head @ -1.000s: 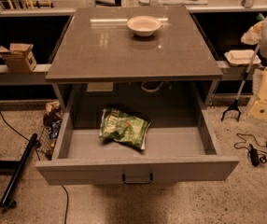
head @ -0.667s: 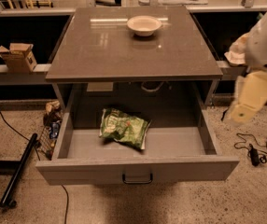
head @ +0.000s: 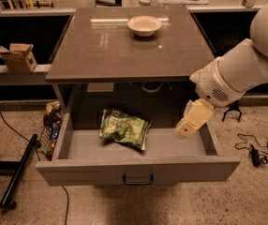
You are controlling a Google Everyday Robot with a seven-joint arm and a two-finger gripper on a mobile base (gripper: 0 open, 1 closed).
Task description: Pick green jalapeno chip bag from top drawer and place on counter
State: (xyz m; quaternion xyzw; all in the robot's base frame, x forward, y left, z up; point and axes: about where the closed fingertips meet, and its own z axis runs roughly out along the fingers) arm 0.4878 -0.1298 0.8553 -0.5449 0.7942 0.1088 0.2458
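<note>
**End effector over the open drawer, bag lying inside**

The top drawer (head: 138, 168) stands pulled out. The green jalapeno chip bag (head: 123, 128) lies on the drawer's floor, left of its middle. The end effector (head: 185, 130) hangs over the drawer's right side, apart from the bag and with nothing in its hold; how far open it is cannot be told. Above the drawer, the tabletop (head: 124, 50) carries a white bowl (head: 144, 25).

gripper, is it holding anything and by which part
Nothing is held. The gripper hangs over the right side of the drawer, apart from the bag lying inside.
</note>
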